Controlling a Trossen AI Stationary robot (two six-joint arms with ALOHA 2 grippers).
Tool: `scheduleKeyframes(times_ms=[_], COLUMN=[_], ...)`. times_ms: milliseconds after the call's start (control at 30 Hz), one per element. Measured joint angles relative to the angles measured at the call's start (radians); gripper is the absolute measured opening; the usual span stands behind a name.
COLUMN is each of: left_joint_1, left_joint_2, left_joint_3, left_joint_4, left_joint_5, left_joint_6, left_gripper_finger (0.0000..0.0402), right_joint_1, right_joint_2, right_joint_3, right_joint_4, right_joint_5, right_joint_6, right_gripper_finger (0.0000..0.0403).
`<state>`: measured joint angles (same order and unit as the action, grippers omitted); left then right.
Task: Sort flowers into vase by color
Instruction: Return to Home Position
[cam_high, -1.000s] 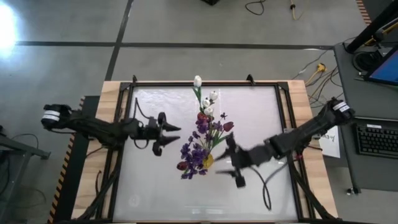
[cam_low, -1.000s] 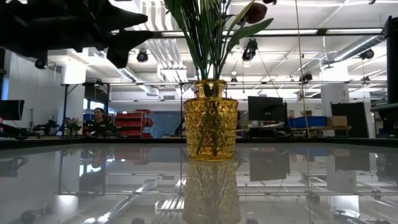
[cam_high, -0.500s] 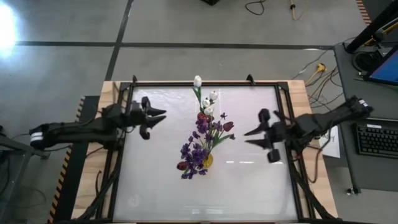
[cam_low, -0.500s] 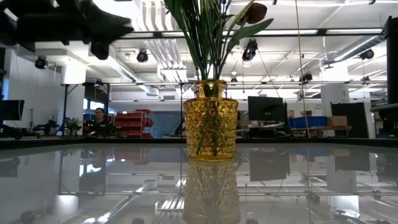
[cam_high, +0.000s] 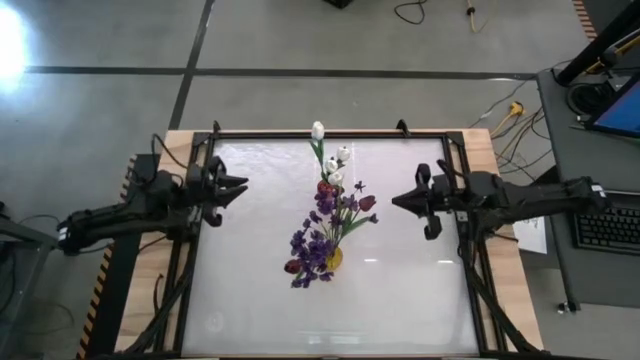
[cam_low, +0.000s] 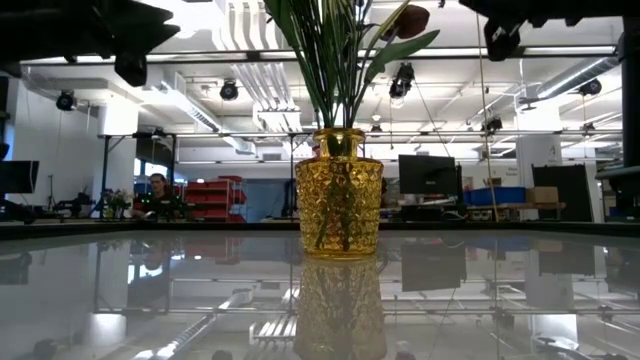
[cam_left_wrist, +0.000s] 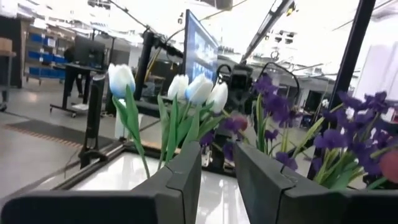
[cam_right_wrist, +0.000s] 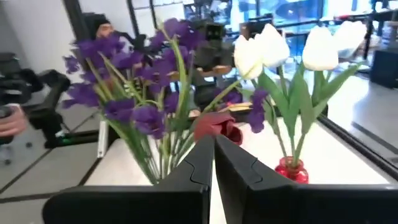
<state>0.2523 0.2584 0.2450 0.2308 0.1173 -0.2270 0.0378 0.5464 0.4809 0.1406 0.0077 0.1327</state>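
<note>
A golden vase (cam_low: 338, 190) stands in the middle of the table (cam_high: 400, 300), seen from above as a yellow spot (cam_high: 334, 258). Dark red tulips and purple blooms stand with their stems in its mouth and fan out; white tulips (cam_high: 318, 130) stand in a red vase behind it. My left gripper (cam_high: 243, 187) hovers by the table's left rail, pointing at the flowers, its fingers a little apart (cam_left_wrist: 217, 152) and holding nothing. My right gripper (cam_high: 393, 201) hovers right of the flowers with its fingers shut together (cam_right_wrist: 213, 142), nothing between them.
Black rails (cam_high: 200, 250) and a wooden border frame the glossy table top. A keyboard (cam_high: 610, 225) and papers lie beyond the right edge. A person (cam_low: 160, 190) sits far off in the room behind the table.
Both arms have drawn back from the flowers: my left gripper toward the table's left edge, my right gripper toward the right and far edges. The right gripper has shut from wide open; the left gripper's fingers have come closer together. The flowers and vases have stayed put.
</note>
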Motion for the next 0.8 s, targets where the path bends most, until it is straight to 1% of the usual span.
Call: scheduleKeyframes(times_ms=[100, 167, 300, 500, 600, 667, 800], left_joint_1=[0.000, 0.000, -0.001, -0.001, -0.001, -0.001, -0.001], left_joint_2=[-0.031, -0.048, -0.096, -0.216, -0.260, -0.258, -0.228], left_joint_3=[-0.011, -0.025, -0.081, -0.175, -0.206, -0.217, -0.226], left_joint_4=[-0.048, -0.078, -0.059, -0.062, -0.063, -0.060, -0.074], left_joint_5=[0.000, 0.000, -0.001, -0.002, -0.003, -0.005, -0.011], left_joint_6=[-0.013, -0.018, -0.019, -0.093, -0.136, -0.159, -0.172], left_gripper_finger=[0.0085, 0.0085, 0.0085, 0.0085, 0.0085, 0.0085, 0.0085], right_joint_1=[-0.012, -0.011, -0.010, -0.010, -0.010, -0.010, -0.010], right_joint_2=[-0.037, -0.071, -0.172, -0.389, -0.489, -0.541, -0.529], right_joint_3=[-0.025, -0.051, -0.111, -0.218, -0.251, -0.272, -0.304], right_joint_4=[-0.015, -0.033, -0.035, -0.040, -0.101, -0.192, -0.299], right_joint_5=[-0.052, -0.068, -0.035, -0.034, -0.034, -0.034, -0.034], right_joint_6=[-0.006, -0.010, -0.008, -0.017, -0.049, -0.059, 0.051], right_gripper_finger=[0.0009, 0.0009, 0.0009, 0.0009, 0.0009, 0.0009, 0.0009])
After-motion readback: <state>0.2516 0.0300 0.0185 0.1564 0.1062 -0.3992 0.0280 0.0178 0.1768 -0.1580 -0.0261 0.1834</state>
